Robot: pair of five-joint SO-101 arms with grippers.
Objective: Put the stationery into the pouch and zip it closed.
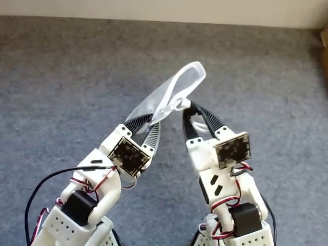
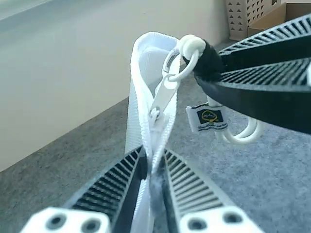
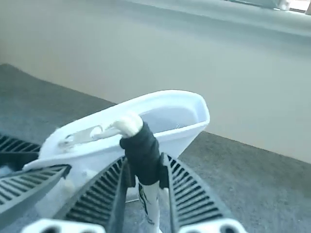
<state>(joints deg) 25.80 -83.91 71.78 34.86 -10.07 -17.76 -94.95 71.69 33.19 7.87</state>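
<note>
A white mesh pouch [image 1: 174, 91] is held up above the grey carpet between both arms. My left gripper [image 1: 149, 123] is shut on the pouch's zipper edge [image 2: 146, 121], the fabric pinched between its black ribbed fingers [image 2: 187, 182]. My right gripper [image 1: 187, 109] is shut on the black-wrapped zipper pull [image 3: 141, 151], which ends in a white knob [image 2: 190, 44] and a metal ring on the slider [image 2: 165, 94]. In the right wrist view the pouch [image 3: 170, 116] shows an open mouth at its far end. A small label [image 2: 206, 118] and a white cord loop [image 2: 241, 136] hang below the pull.
Grey carpet [image 1: 72, 82] lies all around, with a pale wall [image 1: 154, 7] along the far edge. A brown box [image 1: 324, 48] sits at the far right. Behind, the left wrist view shows a perforated white bin [image 2: 245, 14] and a cardboard box [image 2: 286, 10].
</note>
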